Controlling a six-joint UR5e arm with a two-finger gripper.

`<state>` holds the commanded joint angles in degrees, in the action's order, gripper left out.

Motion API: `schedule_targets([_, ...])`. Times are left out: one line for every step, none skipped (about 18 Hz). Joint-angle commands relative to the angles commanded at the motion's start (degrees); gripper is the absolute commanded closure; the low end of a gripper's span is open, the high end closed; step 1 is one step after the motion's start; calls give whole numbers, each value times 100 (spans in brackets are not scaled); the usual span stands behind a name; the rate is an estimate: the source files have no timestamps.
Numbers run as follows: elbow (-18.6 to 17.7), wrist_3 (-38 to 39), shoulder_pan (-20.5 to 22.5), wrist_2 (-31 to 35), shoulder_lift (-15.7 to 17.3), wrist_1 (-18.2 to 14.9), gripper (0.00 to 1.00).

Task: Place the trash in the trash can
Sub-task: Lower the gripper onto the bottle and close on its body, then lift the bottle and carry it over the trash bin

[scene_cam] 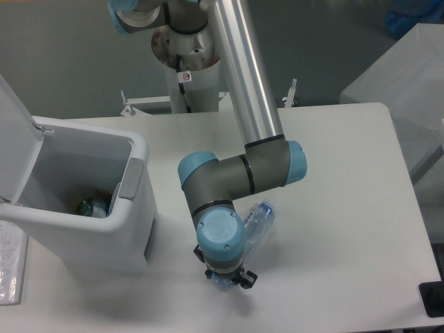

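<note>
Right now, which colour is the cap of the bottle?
Blue; the cap shows in the fixed camera view.

You are looking down on a white, matte rectangular table (pixel 347 166) with rounded corners. At its nine o'clock side stands the large white rectangular plastic bin (pixel 90 229), resting directly on the tabletop, its hinged white lid (pixel 14 139) swung up and a grey panel (pixel 130 180) on the rim facing the middle of the table. Near six o'clock you see the clear plastic bottle with a blue cap and purplish label (pixel 257 223), tilted, cap end toward one o'clock; whether it touches the surface you cannot tell. At the seven o'clock corner a flat clear sheet (pixel 8 274) lies beside the bin.
</note>
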<state>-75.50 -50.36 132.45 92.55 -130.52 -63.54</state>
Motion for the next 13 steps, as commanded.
schedule_targets([9,-9,26,-9,35,0,47])
schedule_targets([9,-9,35,-9,44,0,47])
schedule_targets([17,-18,70,-26,79,0,48])
schedule_targets([26,-26,105,-44,114,-9,48])
schedule_targets([35,-26,140,-122,158,-9,48])
schedule_targets([35,-26,193,-245,202,-9,48])
schedule_targets([35,-44,254,-359,290,-9,48])
schedule_targets([44,-53,342,-491,360,0,48])
schedule_targets([53,-62,421,-649,439,0,48])
schedule_targets([70,-70,509,-833,518,9,48])
schedule_targets([105,-70,606,-1026,580,0,49])
schedule_targets([140,-70,668,-1220,633,9,50])
schedule_targets([193,-70,720,-1404,694,9,51])
